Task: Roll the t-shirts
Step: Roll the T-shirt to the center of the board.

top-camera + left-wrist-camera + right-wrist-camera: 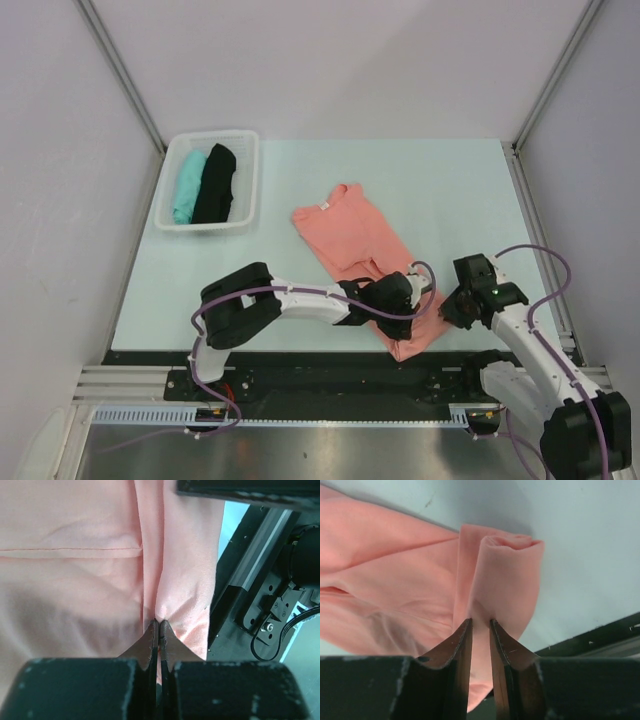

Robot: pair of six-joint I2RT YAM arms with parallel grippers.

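Note:
A salmon-pink t-shirt [350, 235] lies folded lengthwise on the table, collar at the far end, hem at the near edge. My left gripper [412, 300] is shut on a pinch of the pink cloth [170, 600] near the hem. My right gripper [447, 308] is shut on a rolled fold of the pink shirt's hem corner [505, 575]. A teal t-shirt [187, 186] and a black t-shirt [215, 184] lie rolled in a basket.
A white plastic basket [246, 180] stands at the table's far left. The black front rail [300, 365] runs just below the shirt's hem. Grey walls enclose the pale table [450, 200].

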